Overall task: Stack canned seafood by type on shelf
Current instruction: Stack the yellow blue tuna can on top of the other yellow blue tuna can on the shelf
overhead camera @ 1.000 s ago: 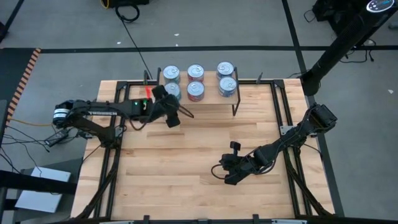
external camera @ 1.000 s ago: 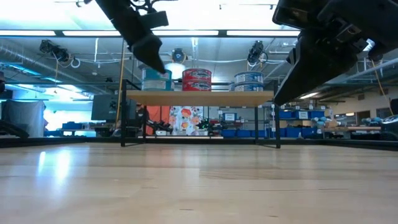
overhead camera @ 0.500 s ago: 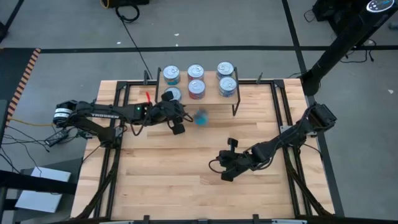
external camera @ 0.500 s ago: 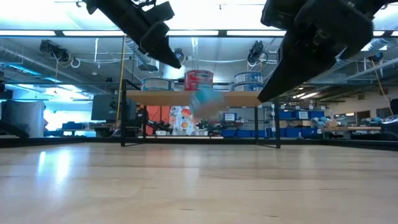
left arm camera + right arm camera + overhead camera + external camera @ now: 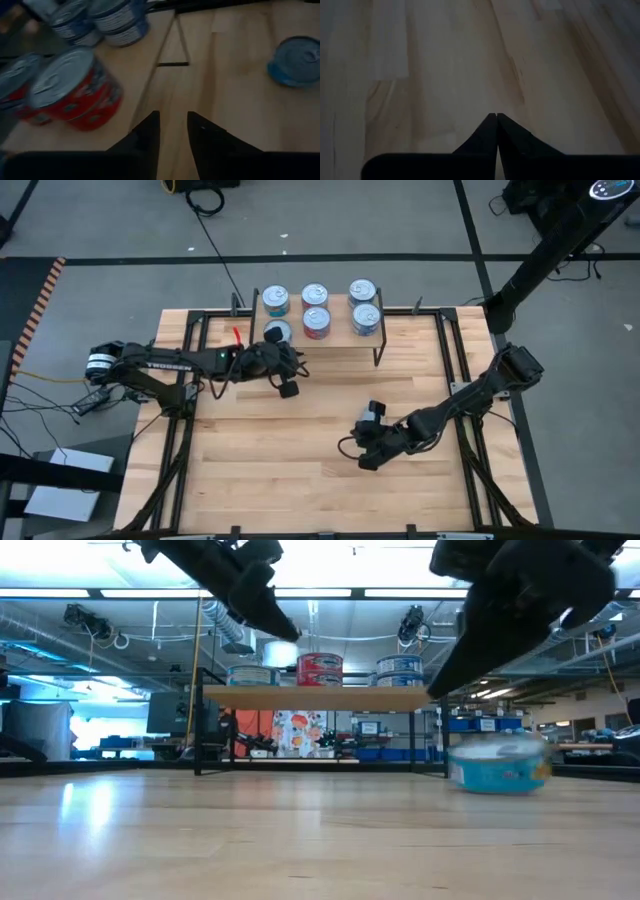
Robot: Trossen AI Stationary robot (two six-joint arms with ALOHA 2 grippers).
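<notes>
The shelf [image 5: 320, 697] stands at the table's far edge and carries tins: teal ones [image 5: 275, 301] on the left, red ones [image 5: 316, 322] in the middle, blue ones [image 5: 364, 317] on the right. One more teal tin [image 5: 497, 762] lies on the tabletop on its base, blurred. It sits beside my right arm and also shows in the left wrist view, teal tin [image 5: 297, 61]. My left gripper [image 5: 173, 125] hangs in front of the shelf's left part, open by a narrow gap with nothing in it. My right gripper [image 5: 497, 117] is shut over bare wood.
The shelf's thin black legs [image 5: 378, 348] stand on the table's far part. Black frame rails [image 5: 455, 380] run along the table's left and right sides. Bare wood [image 5: 290, 470] lies toward the near edge.
A teal tin has come off the shelf's left stack. It fell past the shelf's front edge and travelled over the table toward its right, to beside my right arm. My left gripper has tipped up from that stack, drawn a little toward the near edge, and narrowed its gap.
</notes>
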